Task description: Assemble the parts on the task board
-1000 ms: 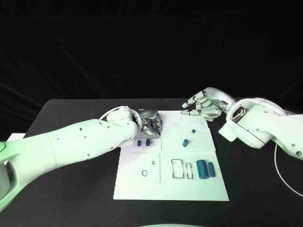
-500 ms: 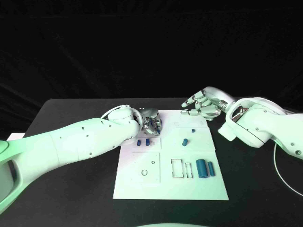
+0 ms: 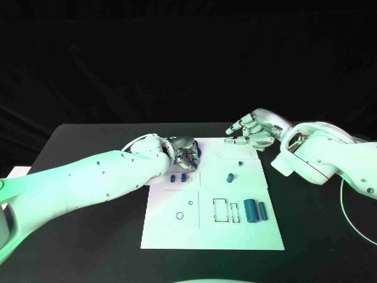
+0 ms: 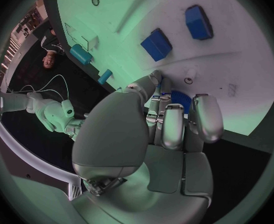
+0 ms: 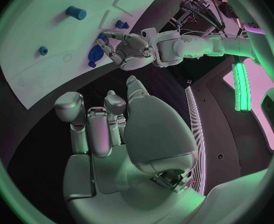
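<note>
The white task board [image 3: 240, 236] lies in the middle of the black table. Over its far left corner my left hand [image 3: 186, 154] pinches a small blue part [image 4: 181, 98] between its fingertips, just above the board [image 4: 131, 10]. The right wrist view also shows this hand [image 5: 134, 50] with blue at its fingers. Two small blue blocks [image 3: 178, 177] lie just in front of it. A short blue peg [image 3: 231, 175] and a tiny blue piece [image 3: 240, 163] lie mid-board. Two blue cylinders [image 3: 255, 209] lie at the right. My right hand [image 3: 252, 132] hovers at the far edge, loosely curled and holding nothing.
Black outlines of slots [image 3: 225, 211] and a small ring [image 3: 179, 216] mark the board's near half. Bare black table [image 3: 86, 236] surrounds the board. A thin white cable [image 3: 350, 218] runs along the table at the right.
My left hand has shifted slightly to the left and turned a little, so the blue part shows at its fingertips. The right hand has stayed in place.
</note>
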`<state>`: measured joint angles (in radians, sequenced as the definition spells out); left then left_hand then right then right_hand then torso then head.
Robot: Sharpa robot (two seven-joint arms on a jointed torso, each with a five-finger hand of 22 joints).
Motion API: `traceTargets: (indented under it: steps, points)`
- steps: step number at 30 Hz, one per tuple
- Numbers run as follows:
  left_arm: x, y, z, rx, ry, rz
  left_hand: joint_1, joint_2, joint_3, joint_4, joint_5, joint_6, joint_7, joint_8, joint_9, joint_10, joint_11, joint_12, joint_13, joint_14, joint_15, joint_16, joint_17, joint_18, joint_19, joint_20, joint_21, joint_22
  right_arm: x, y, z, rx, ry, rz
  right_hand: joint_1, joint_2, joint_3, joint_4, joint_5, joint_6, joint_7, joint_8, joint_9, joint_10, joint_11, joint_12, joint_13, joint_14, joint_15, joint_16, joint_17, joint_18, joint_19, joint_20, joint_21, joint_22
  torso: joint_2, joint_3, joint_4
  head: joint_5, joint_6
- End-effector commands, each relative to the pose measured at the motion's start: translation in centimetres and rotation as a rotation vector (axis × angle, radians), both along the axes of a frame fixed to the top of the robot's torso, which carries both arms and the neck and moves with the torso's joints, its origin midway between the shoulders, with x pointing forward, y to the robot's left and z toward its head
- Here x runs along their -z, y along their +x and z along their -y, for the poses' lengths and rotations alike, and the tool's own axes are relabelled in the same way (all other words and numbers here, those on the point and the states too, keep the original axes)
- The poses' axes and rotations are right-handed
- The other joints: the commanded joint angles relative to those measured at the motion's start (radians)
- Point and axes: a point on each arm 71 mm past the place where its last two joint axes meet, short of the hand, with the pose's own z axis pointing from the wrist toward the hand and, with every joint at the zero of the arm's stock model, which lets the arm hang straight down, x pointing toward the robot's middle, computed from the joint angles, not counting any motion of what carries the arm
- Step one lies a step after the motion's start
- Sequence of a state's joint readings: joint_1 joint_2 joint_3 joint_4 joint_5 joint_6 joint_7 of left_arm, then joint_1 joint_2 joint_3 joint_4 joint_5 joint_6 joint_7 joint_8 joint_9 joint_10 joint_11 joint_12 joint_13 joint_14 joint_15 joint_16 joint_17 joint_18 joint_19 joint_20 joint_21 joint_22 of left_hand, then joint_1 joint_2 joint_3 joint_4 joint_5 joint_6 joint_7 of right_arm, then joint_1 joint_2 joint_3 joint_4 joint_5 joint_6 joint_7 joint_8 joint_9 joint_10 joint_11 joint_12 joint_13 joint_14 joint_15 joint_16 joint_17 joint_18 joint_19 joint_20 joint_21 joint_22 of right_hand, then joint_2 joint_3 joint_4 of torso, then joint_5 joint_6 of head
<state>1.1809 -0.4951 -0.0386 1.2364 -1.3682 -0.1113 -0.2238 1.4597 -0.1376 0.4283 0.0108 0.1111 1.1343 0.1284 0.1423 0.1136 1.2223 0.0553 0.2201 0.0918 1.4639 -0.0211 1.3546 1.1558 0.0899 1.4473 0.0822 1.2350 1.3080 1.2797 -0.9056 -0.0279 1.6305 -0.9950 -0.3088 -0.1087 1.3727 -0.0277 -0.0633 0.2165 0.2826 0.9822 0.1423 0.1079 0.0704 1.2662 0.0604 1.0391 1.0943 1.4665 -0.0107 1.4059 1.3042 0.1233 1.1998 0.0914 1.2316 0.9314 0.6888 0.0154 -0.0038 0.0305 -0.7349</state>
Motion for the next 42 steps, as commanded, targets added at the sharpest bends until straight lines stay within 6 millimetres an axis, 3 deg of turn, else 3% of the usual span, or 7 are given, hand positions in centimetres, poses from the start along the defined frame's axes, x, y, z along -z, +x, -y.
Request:
traceTargets:
  steps: [1,11,23,42]
  points:
    - [-0.8,-0.1,-0.2,-0.02,-0.085,0.009,-0.013,0.003,0.006,0.003,-0.005,0.007,0.001,0.0,0.0,0.012,0.0,-0.005,0.001,0.017,-0.002,0.004,-0.003,-0.017,0.007,-0.001,0.007,0.068,0.1,0.0,-0.1,-0.015,-0.005,-0.003,0.0,0.01,-0.004,0.002,0.005,-0.004,0.0,0.006,0.001,0.0,-0.005,0.002,0.001,0.047,-0.007,-0.004,0.001,0.005,-0.007,0.001,-0.007,-0.001,-0.001,0.0003,0.0009,-0.004,0.0]
    - [-2.5,-0.9,-2.2,-0.04,-0.132,0.016,-0.023,0.0,0.009,0.004,-0.006,0.01,0.001,-0.002,-0.001,0.015,0.0,-0.011,0.001,0.017,-0.003,0.002,-0.008,-0.017,0.008,-0.002,0.01,0.071,0.3,0.0,0.0,-0.014,-0.006,-0.008,-0.003,0.013,-0.005,0.006,0.005,-0.003,0.0,0.006,0.001,0.001,-0.005,0.003,0.0,0.047,-0.007,-0.004,0.001,0.005,-0.007,0.001,-0.007,-0.002,-0.001,0.0004,0.0018,-0.001,0.002]
    - [-2.0,-1.1,-5.3,-0.075,-0.091,-0.047,-0.039,-0.007,0.011,0.007,-0.006,0.011,-0.001,-0.007,-0.004,0.018,-0.001,-0.021,0.002,0.017,-0.003,-0.002,-0.017,-0.017,0.008,-0.002,0.008,0.071,0.4,-0.1,0.2,-0.01,-0.007,-0.012,-0.003,0.013,-0.005,0.006,0.005,-0.003,0.0,0.006,0.001,0.001,-0.005,0.003,0.0,0.047,-0.007,-0.004,0.001,0.005,-0.007,0.001,-0.007,-0.002,-0.001,-0.0003,0.0033,0.001,0.002]
    - [-0.9,-0.9,-5.7,-0.089,-0.069,-0.074,-0.039,-0.006,0.015,0.005,-0.005,0.011,-0.002,-0.009,-0.005,0.018,-0.001,-0.025,0.002,0.015,-0.003,-0.005,-0.023,-0.016,0.006,-0.002,0.005,0.07,0.5,-0.1,0.1,-0.012,-0.007,-0.013,-0.005,0.014,-0.007,0.008,0.005,-0.003,0.0,0.007,0.001,0.001,-0.005,0.003,0.0,0.047,-0.007,-0.004,0.001,0.005,-0.007,0.001,-0.008,-0.002,0.0,0.0012,0.0016,0.007,-0.001]
